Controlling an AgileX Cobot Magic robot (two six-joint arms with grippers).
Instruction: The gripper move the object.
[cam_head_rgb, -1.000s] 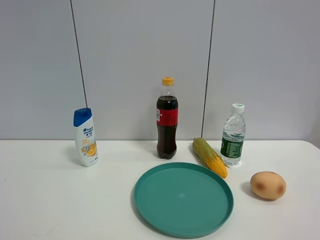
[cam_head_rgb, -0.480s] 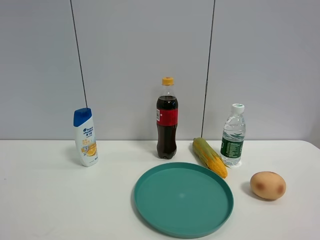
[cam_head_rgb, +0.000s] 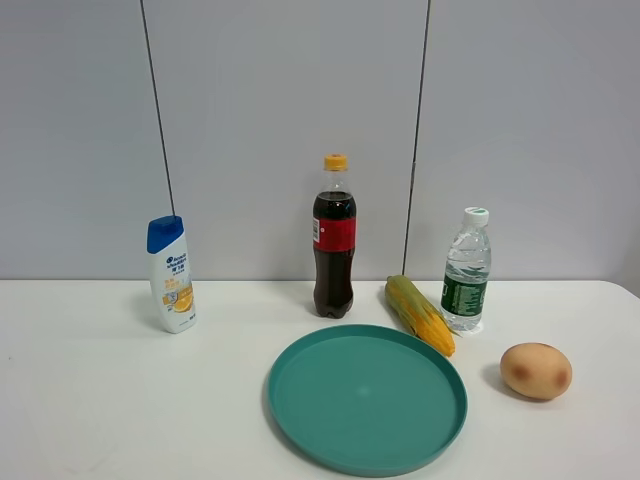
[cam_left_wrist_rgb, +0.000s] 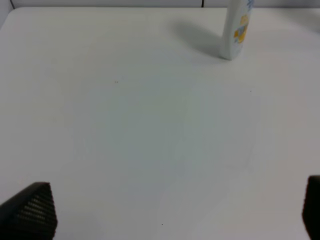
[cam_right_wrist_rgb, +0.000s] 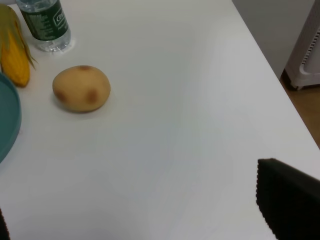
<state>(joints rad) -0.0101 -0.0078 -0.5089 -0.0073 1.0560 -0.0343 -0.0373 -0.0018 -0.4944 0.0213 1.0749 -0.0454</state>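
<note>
Now, both claws wait apart over the bench (cam_head_rgb: 90, 400), nothing held.
I see the teal plate (cam_head_rgb: 367, 398) in front; the water bottle (cam_head_rgb: 466, 270) stands beside the corn (cam_head_rgb: 420, 315), behind the potato (cam_head_rgb: 536, 371). It looks light, smooth and squeezable, so I would take its labelled middle. Nothing differs from a second ago.

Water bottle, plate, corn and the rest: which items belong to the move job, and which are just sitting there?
In the job:
water bottle, upright at the back right
right gripper, nearest it, jaws apart

Just lying about:
cola bottle
shampoo bottle
corn cob
teal plate
potato
</note>
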